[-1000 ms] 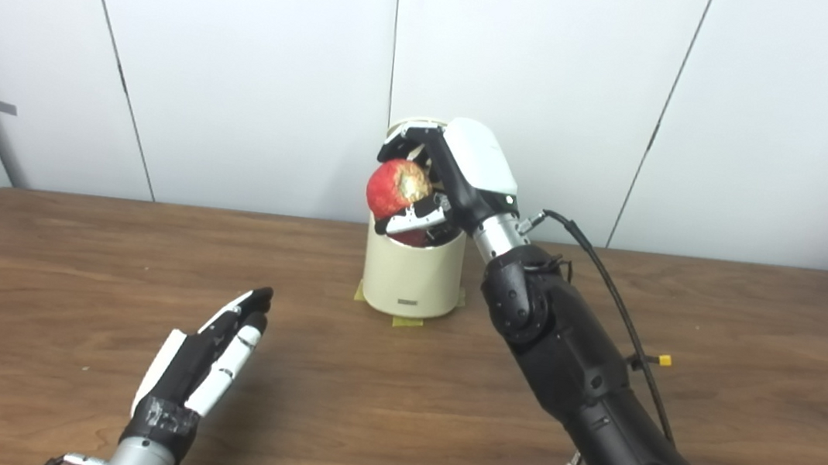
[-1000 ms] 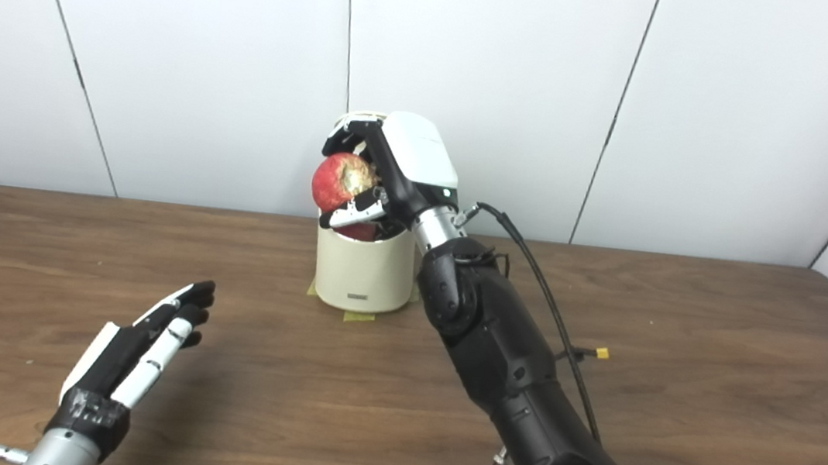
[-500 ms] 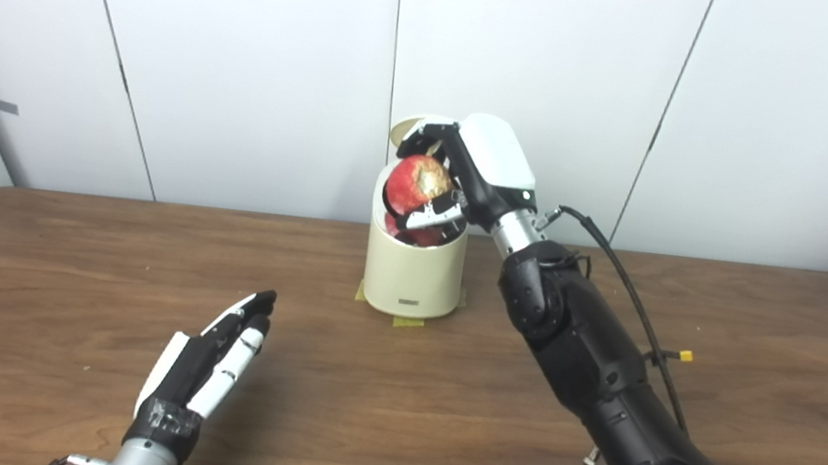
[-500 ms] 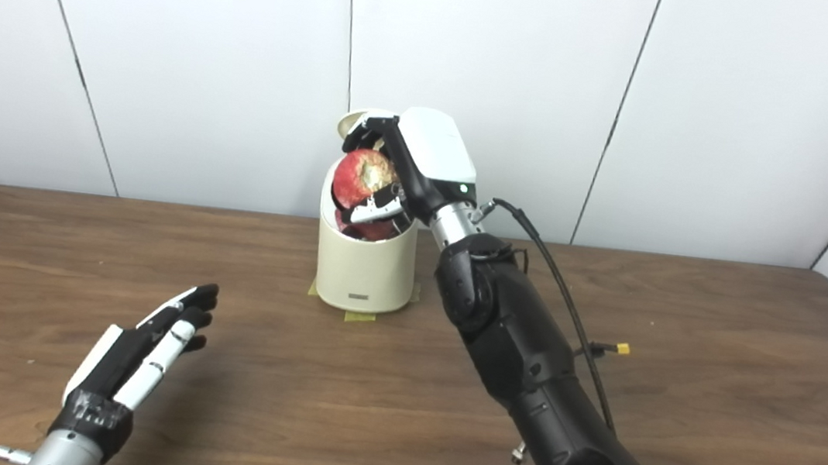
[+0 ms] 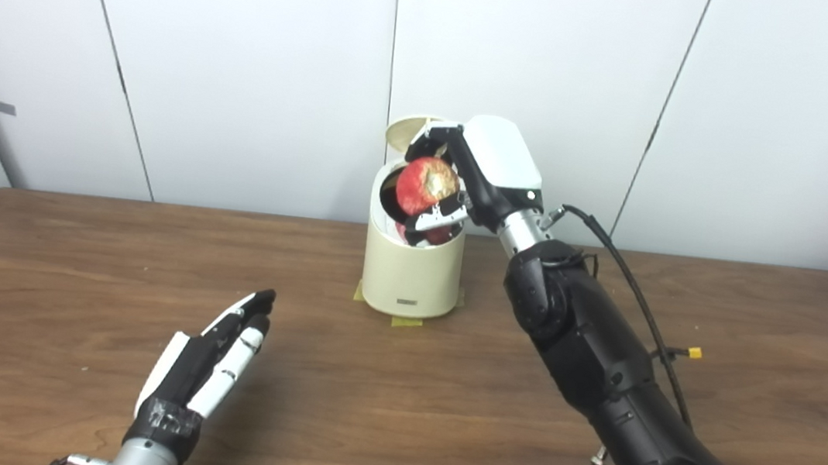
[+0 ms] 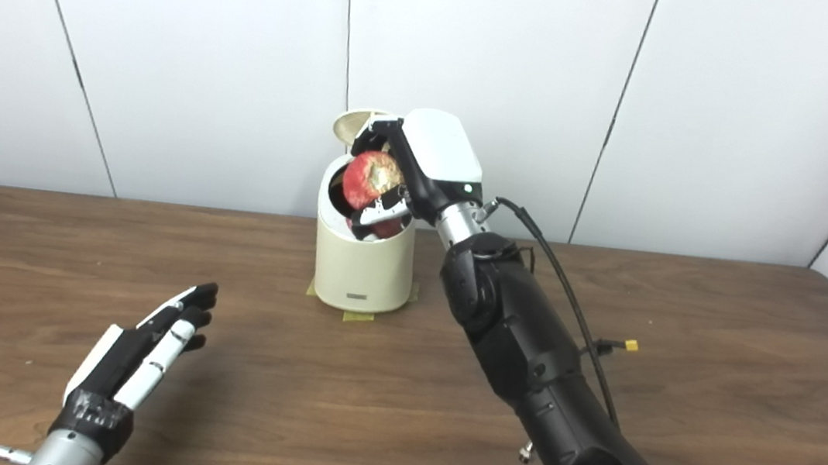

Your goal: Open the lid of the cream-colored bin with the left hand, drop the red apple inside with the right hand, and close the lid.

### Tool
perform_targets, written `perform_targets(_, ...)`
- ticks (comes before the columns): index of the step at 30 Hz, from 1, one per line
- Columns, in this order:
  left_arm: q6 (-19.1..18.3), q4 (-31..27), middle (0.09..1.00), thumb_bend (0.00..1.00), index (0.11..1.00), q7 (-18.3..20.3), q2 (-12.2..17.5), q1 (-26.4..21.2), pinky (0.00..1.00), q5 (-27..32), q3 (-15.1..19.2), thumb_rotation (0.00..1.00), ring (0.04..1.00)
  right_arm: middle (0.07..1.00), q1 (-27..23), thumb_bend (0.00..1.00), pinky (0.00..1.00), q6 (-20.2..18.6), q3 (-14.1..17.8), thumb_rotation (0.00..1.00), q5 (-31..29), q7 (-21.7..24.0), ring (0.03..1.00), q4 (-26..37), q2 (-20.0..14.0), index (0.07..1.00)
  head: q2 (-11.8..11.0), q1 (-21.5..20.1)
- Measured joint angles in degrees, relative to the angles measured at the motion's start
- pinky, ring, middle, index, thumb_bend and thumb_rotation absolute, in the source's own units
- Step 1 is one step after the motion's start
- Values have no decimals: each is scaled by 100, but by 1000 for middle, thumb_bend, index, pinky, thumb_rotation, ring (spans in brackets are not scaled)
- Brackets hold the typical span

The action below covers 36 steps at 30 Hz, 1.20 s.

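At the table's (image 5: 70, 240) far edge, mid-width, the cream bin (image 5: 411, 275) stands with its lid (image 5: 404, 130) tipped up and back. The right hand (image 5: 467, 176) grips the red apple (image 5: 427, 186) just over the bin's open mouth; something else red sits inside below it. The left hand (image 5: 203, 368) hovers near the front-left edge, fingers straight and spread, holding nothing. Step in hand: the drop. Next move likely calls for loosening the right fingers, pulling clear, then the left hand closing the lid.
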<state>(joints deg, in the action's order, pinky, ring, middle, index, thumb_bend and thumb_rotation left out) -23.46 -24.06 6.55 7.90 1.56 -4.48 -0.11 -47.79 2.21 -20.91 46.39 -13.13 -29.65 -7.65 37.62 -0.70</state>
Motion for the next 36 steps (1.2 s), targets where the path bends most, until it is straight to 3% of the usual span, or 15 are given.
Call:
perform_targets(2,0,0,939,478,912,0,0,0,905,0,0,816,939,650,1,524,636,-88,-35,121,5,94,665,80,-7,492,0,-9)
perform_targets(8,0,0,937,473,916,-4,-13,0,897,-5,-3,821,933,705,1,524,743,-216,-116,139,16,210,739,154,-75,494,17,0)
perform_targets(17,0,0,939,460,923,-7,-23,0,902,-8,-3,823,937,712,-1,524,787,-283,-197,141,29,287,771,236,-127,494,35,-26)
perform_targets(26,2,0,953,438,933,-2,-27,0,905,2,-10,777,952,713,1,524,732,-365,-224,141,29,372,735,302,-155,495,18,-35)
perform_targets(27,2,0,953,432,933,-1,-28,0,905,10,-9,771,952,713,2,698,723,-367,-230,134,29,373,732,307,-159,578,18,-44)
perform_targets(29,3,0,954,421,933,0,-27,0,912,27,-9,767,955,710,2,847,708,-370,-246,127,41,372,724,313,-166,655,18,-44)
perform_targets(36,11,2,943,413,932,3,-15,0,893,12,-25,752,940,719,51,886,695,-373,-287,126,121,408,727,353,-201,699,9,-44)
